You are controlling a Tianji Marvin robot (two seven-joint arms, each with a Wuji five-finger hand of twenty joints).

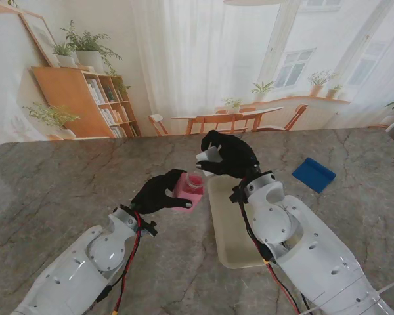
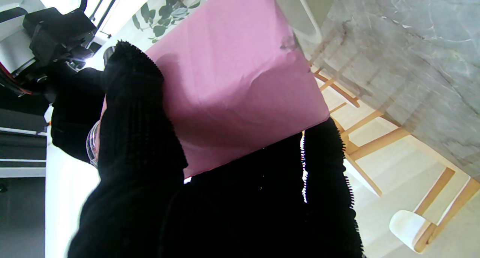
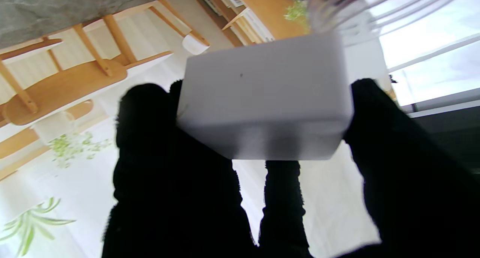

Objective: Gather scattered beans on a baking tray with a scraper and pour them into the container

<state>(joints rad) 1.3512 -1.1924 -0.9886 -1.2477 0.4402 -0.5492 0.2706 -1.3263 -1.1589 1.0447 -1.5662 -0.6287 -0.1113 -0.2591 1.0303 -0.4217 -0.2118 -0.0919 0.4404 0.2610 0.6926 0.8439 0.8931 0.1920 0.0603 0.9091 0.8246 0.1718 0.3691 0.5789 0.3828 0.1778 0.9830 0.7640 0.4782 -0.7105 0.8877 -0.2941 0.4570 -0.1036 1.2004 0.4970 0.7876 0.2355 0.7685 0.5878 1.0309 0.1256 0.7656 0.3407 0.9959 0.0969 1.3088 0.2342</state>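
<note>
My left hand (image 1: 156, 193) is shut on a pink container (image 1: 189, 189), held off the table just left of the cream baking tray (image 1: 230, 230). In the left wrist view the pink container (image 2: 232, 81) fills the middle, with black-gloved fingers (image 2: 138, 138) wrapped around it. My right hand (image 1: 231, 155) is shut on a small white box (image 1: 207, 155), raised over the tray's far end and tipped toward the container. In the right wrist view the white box (image 3: 266, 96) sits between the fingers (image 3: 180, 168), close to a clear rim (image 3: 360, 10). I cannot make out any beans.
A blue scraper (image 1: 313, 174) lies flat on the marble table to the right of the tray, apart from both hands. The table's far edge (image 1: 184, 135) runs behind the hands. A corner of the tray (image 2: 303, 10) shows past the container.
</note>
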